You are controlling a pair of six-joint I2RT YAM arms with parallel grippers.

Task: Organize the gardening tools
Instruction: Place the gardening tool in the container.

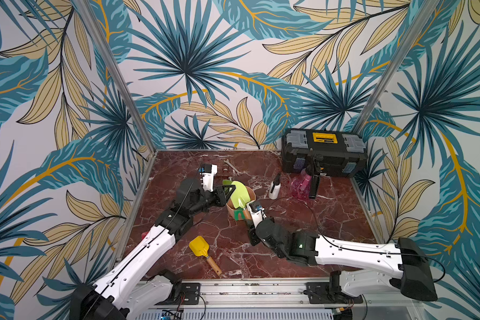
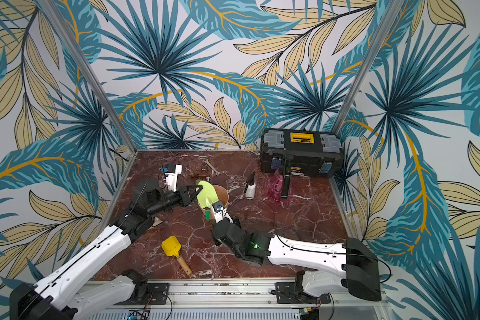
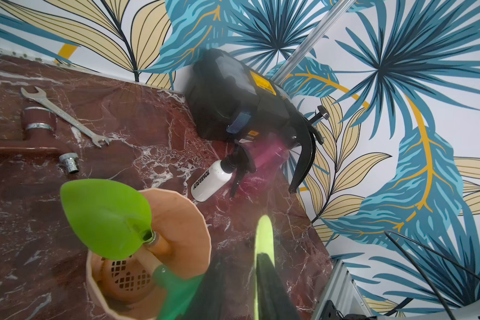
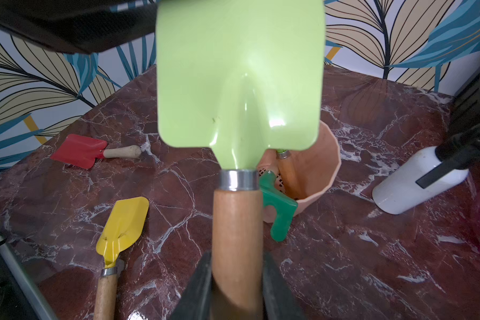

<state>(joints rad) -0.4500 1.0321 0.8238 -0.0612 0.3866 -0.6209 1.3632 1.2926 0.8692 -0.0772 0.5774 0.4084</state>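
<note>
Handover, or a change of grip, seems to be the step in hand. The right gripper [image 4: 237, 266] is clamped on the wooden handle of the lime-green spade [image 4: 239, 77], low on the handle, with the flat blade pointing up and away from it. In this grip the fingers cover the lower part of the handle, so I judge that the tool cannot go handle-first into the pot [image 4: 327, 163]. That may be why the left gripper [image 1: 230, 191] reaches in from the left to the blade. In the left wrist view the thin green edge of the blade lies between its fingers [image 3: 272, 291], against one of them. Whether they press together on the blade I cannot tell, because the picture is blurred there.

The pot stands about in the middle of the table and serves as the holder, and the spade is held over its near side. The leaf-shaped trowel [image 3: 106, 219] stands in the pot with its handle down, and the dark-green rake [image 4: 277, 210] has its head at the near rim. I think handles go down so that the heads stay easy to see.

Not yet in the pot are the yellow scoop [image 1: 198, 245], lying near the front and left of centre, and the red spade [image 4: 79, 151] at the left, mostly hidden by the left arm in both top views. The white spray bottle [image 1: 274, 188] and the pink spray bottle [image 1: 299, 185] stand right of the pot, the pink one just before the toolbox [image 1: 324, 152]. The wrench [image 1: 232, 166] lies on the far side of the pot and is not part of this job
</note>
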